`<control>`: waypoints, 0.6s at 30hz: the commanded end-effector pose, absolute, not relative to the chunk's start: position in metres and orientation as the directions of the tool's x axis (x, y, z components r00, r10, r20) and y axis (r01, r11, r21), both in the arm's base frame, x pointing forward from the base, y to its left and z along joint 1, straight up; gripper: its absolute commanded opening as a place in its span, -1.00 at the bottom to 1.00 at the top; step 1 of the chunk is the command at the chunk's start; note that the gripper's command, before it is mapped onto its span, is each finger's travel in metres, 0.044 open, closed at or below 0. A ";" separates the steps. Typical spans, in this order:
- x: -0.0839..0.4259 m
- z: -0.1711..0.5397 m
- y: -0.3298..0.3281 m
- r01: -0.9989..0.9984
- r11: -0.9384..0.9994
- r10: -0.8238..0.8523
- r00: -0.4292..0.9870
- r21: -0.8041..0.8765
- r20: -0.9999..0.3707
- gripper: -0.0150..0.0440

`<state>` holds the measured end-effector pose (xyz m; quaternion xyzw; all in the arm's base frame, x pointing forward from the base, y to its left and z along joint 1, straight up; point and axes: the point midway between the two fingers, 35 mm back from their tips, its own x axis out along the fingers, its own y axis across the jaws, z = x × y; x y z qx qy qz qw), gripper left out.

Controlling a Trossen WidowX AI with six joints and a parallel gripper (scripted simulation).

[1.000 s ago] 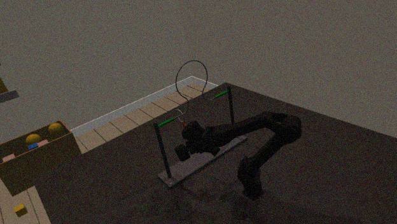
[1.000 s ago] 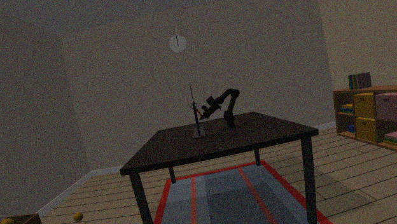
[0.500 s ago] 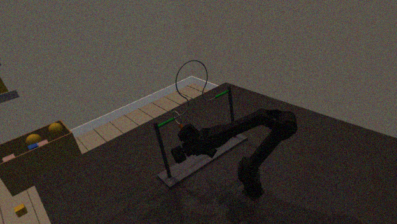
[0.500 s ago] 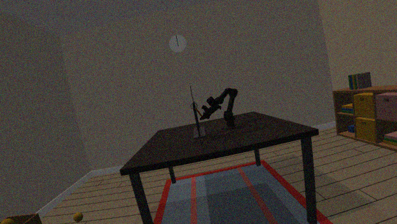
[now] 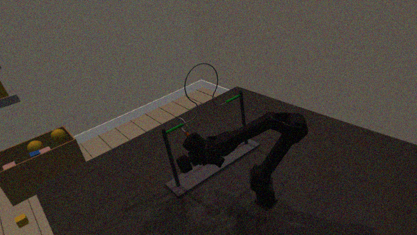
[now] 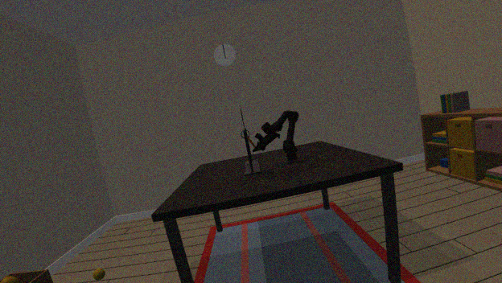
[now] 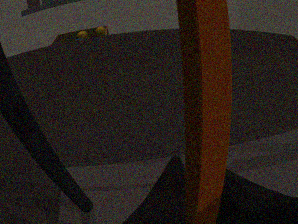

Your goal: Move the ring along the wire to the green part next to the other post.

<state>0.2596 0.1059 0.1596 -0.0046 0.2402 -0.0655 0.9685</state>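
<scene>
Gripping the orange handle (image 5: 188,134) (image 6: 252,142) (image 7: 210,110), the tool (image 5: 189,137) (image 6: 255,149) is clamped firmly. In the top view, the ring (image 5: 182,123) stands at the inner end of the near green part (image 5: 174,128), between two and three o'clock from the near post's top; contact with grey wire cannot be determined.

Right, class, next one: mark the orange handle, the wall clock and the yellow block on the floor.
Orange handle (image 5: 188,134) (image 6: 252,142) (image 7: 215,100): top, exterior and wrist views; on its shaft.
Wall clock (image 6: 224,55): exterior view; middle of its face.
Yellow block (image 5: 21,221): top view; middle of its visible body.
</scene>
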 end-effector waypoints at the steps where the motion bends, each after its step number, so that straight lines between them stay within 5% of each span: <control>1: 0.261 0.163 0.111 0.129 0.991 -0.130 0.879 -0.035 -0.459 -1.00; 18: 0.261 0.163 0.127 0.129 0.991 -0.130 0.880 -0.034 -0.456 -1.00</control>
